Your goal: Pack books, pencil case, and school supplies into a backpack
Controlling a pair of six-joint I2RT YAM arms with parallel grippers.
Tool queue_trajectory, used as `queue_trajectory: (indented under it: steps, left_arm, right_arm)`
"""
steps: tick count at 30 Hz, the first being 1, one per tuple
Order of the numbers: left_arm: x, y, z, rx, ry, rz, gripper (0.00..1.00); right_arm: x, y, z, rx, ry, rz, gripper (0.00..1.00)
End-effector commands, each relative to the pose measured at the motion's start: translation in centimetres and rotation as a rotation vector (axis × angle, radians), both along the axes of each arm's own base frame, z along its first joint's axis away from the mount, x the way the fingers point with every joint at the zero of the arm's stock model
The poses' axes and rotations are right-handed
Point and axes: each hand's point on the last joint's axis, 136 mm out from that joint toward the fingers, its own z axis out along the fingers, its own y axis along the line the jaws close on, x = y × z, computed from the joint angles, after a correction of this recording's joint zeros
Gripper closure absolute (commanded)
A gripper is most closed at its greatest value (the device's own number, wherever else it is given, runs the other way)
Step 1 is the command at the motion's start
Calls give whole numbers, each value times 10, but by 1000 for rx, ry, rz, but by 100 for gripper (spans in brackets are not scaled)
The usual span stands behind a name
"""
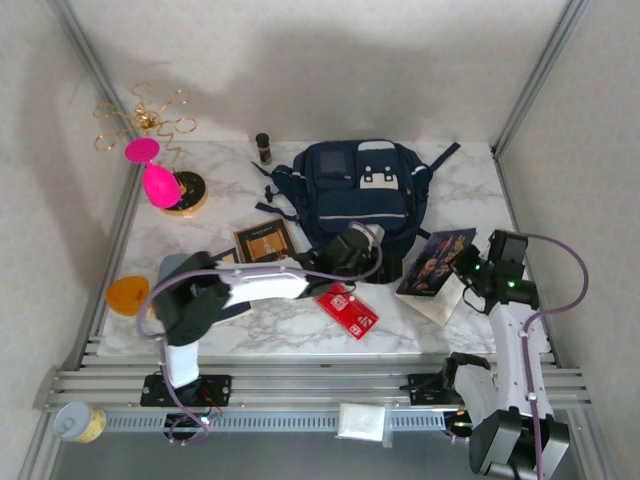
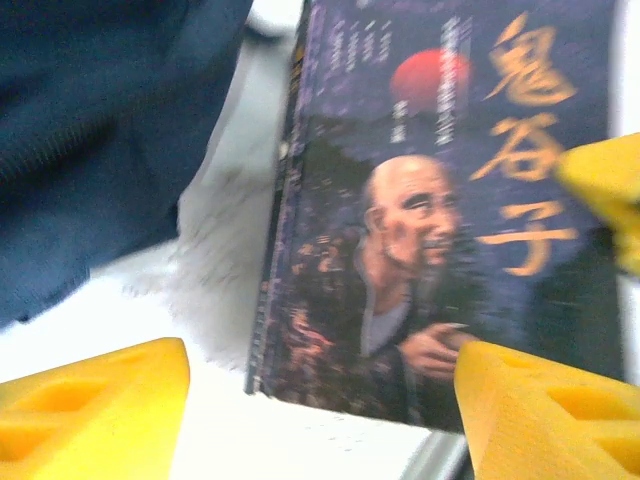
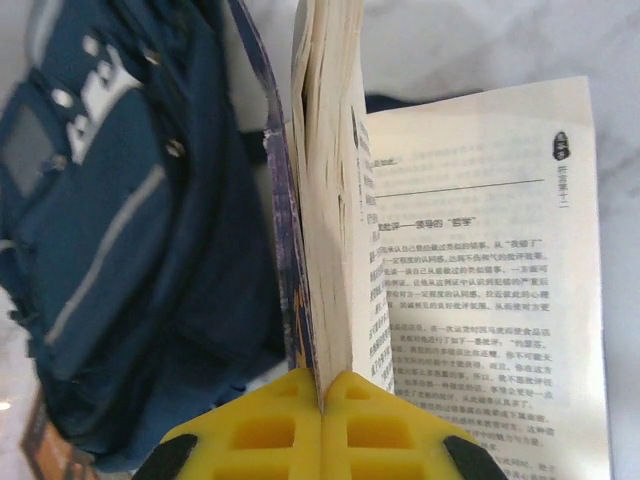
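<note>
Right claw (image 3: 322, 400): clenched on the page block of the portrait book (image 3: 325, 150). The block stands upright with the cover raised at its left, and one printed page lies flat to the right.
Left claw (image 2: 322, 365): released, fingers wide apart, nothing between them; the portrait cover is just beyond.
Portrait book: right side of the bench (image 1: 300, 325), beside the backpack's near right corner.
Backpack (image 1: 365, 195): navy, flat at far centre, pale zip line showing.
Brown book (image 1: 264, 240): left of the backpack, near its straps.
Red card (image 1: 348, 308), white label: near centre.
Dark bottle (image 1: 263, 147): far edge, left of the backpack.
</note>
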Motion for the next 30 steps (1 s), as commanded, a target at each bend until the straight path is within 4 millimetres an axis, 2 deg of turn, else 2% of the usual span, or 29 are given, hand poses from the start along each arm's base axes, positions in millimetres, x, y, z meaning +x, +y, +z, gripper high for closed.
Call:
queue_trajectory:
  steps: [1,5,8,12,16,19,23,28,30]
  left_arm:
    - [6,30,49,-102,-43,37,26]
    - [10,74,64,-117,-62,61,22]
    - [14,103,76,-131,-87,83,18]
    - [13,123,83,-174,-100,69,11]
    - [16,130,76,-189,-79,84,10]
    - [13,127,82,-271,-78,68,10]
    - [16,119,78,-327,-33,70,16]
    - [11,106,104,-487,-53,13,32]
    - [13,101,105,-497,-42,14,37]
  right_arm:
    - [10,6,51,-21,-128,68,100]
    - [22,38,93,61,-239,243,100]
    - [29,70,110,142,-285,382,100]
    - [32,113,132,215,-351,558,100]
    - [31,149,144,320,-387,680,100]
    - [28,169,147,378,-391,753,100]
    - [32,176,147,416,-396,764,100]
    - [39,177,130,430,-353,750,100]
    - [37,181,128,466,-356,767,100]
